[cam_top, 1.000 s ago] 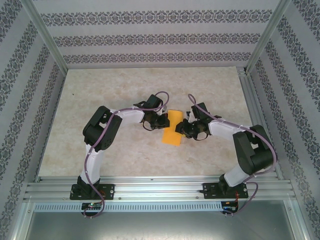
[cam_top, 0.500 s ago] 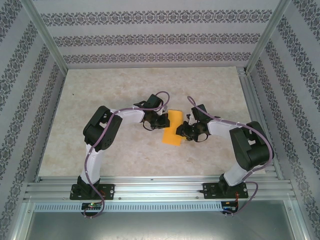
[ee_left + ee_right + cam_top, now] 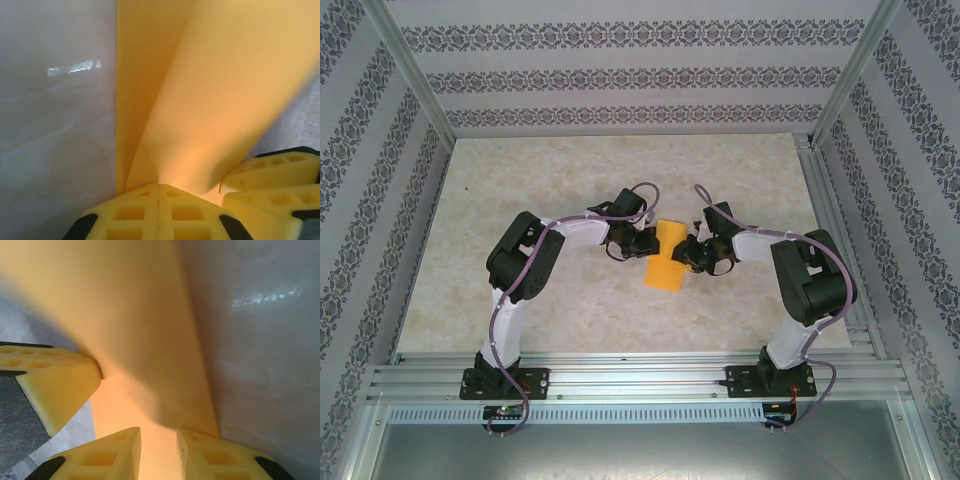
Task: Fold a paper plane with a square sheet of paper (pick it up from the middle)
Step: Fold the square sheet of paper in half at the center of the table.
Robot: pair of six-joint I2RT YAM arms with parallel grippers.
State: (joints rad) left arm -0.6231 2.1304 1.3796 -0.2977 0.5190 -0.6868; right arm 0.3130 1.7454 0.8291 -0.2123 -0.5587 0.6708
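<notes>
Two tools are flanking the square sheet of paper [image 3: 666,262], lying at the middle of the worktop [image 3: 570,180]; left tool [image 3: 642,243] is clenching the sheet's lifted flap; right tool [image 3: 692,252] is standing slightly parted at the sheet's opposite edge.

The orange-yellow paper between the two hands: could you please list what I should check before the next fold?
1. Left hand shut on the paper: ok.
2. Right hand closed on the paper: not ok, its jaws stand apart with paper in the gap.
3. Paper partly raised off the table: ok, one flap slopes up.
4. Crease straight along the middle: cannot tell.
5. Hands not touching each other: cannot tell, they are very close.
</notes>
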